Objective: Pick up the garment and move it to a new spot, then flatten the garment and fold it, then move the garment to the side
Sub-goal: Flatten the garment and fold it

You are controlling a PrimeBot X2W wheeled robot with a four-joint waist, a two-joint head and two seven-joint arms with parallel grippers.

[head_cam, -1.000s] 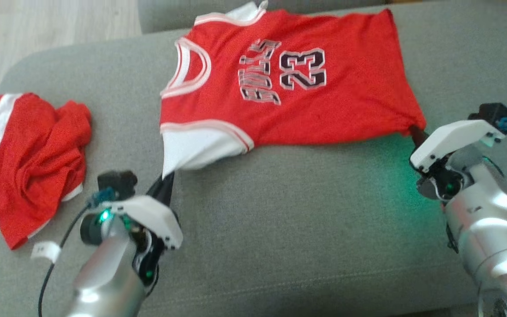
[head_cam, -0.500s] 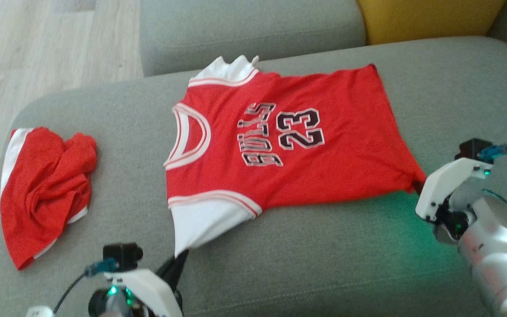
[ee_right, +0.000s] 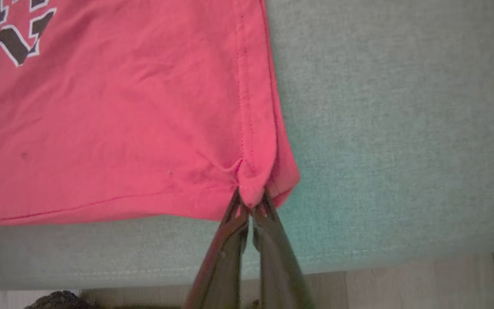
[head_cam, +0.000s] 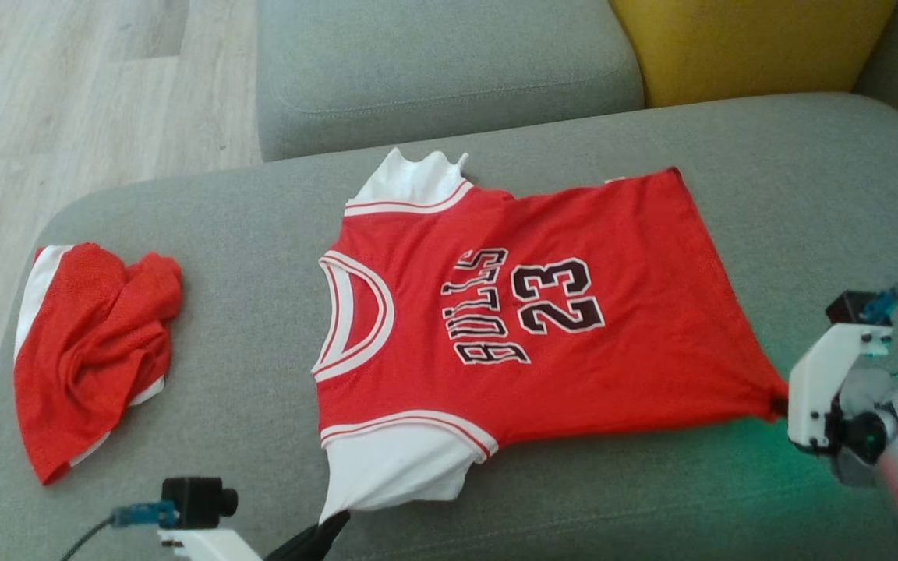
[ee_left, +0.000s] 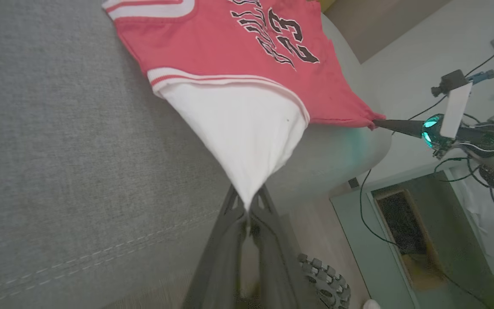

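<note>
The garment [head_cam: 542,312] is a red jersey with white sleeves and a "23" print, lying spread front-up on the grey sofa seat [head_cam: 574,499]. My left gripper [head_cam: 332,520] is shut on the tip of the near white sleeve, which is pulled into a taut point [ee_left: 247,189]. My right gripper [head_cam: 778,405] is shut on the near corner of the red hem [ee_right: 251,193]. The left wrist view also has the right gripper [ee_left: 378,123] pinching that corner. The near edge of the garment [ee_right: 122,128] is stretched between the two grips.
A crumpled red and white cloth [head_cam: 90,351] lies at the seat's left end. A grey cushion [head_cam: 441,70] and a yellow cushion [head_cam: 745,47] stand behind. Wooden floor [head_cam: 67,93] lies beyond the left edge. The seat's front edge is just below the grippers.
Both grippers have drawn the jersey toward the seat's front edge, nearer to me relative to the crumpled cloth. The head camera has also shifted, bringing the back cushions into view.
</note>
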